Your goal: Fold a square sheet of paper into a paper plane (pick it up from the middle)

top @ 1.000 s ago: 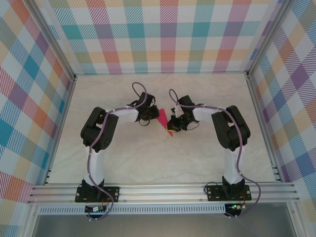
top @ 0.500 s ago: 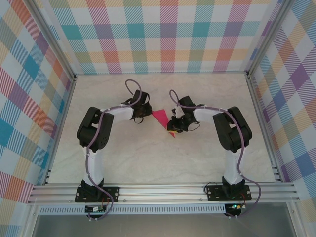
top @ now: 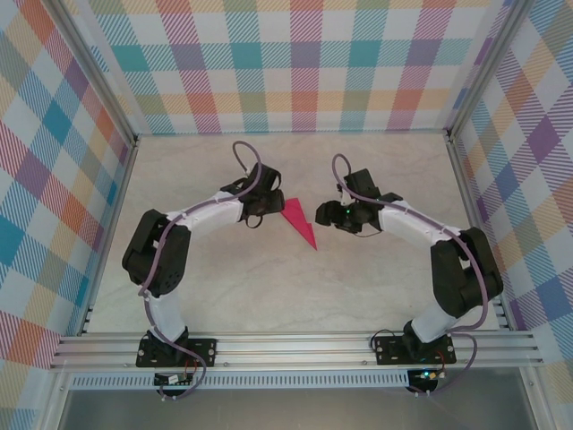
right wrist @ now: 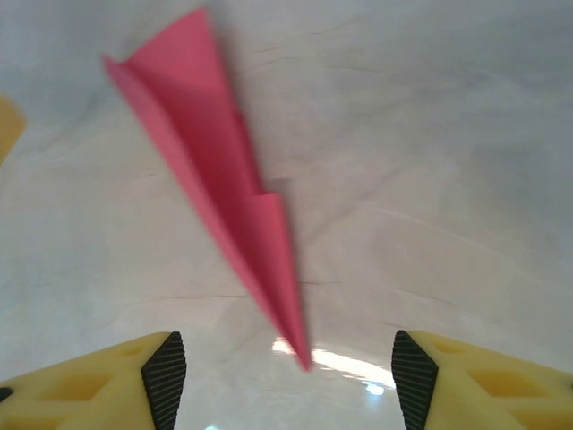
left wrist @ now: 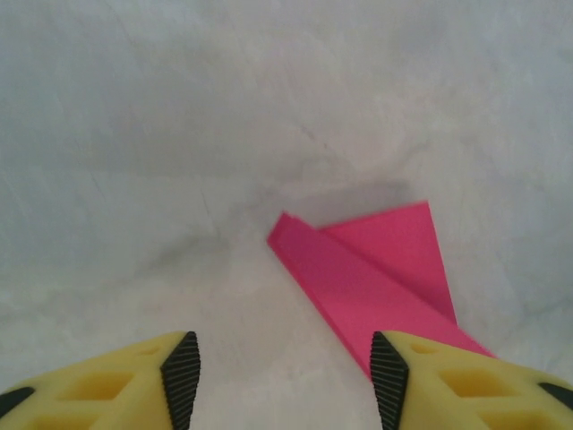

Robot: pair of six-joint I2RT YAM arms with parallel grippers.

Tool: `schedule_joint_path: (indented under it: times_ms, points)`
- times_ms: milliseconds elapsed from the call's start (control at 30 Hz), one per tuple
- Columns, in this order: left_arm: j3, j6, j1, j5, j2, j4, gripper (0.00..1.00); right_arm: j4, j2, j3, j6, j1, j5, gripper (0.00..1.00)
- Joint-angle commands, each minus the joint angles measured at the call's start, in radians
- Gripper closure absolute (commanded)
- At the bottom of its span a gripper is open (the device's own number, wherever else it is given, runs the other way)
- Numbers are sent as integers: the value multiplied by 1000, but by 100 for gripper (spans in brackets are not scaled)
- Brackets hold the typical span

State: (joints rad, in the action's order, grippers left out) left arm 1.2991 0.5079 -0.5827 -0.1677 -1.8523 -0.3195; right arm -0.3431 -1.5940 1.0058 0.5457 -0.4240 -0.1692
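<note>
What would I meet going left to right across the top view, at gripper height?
left gripper → plane → right gripper

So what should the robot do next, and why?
Probably pick the plane up by its middle: both sets of jaws stand open, gripping nothing, and the paper plane looks finished, lying flat on the table.
</note>
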Motion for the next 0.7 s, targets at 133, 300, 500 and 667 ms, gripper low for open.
schedule_joint_path:
  times_ms: [133,300,500,667]
  points:
    - [178,94,-154,-186,-124,-211,25,-31,79,-117,72,49,236,9]
    - [365,109,-209,-256,-262,-347,22,-26,104,-154,69,61,273,1]
    - [481,146,-229,-303,-358,-456,28,-37,104,-154,69,65,280,1]
    - [451,188,-230,-286,-341,-456,42,-40,106,-154,74,68,283,1]
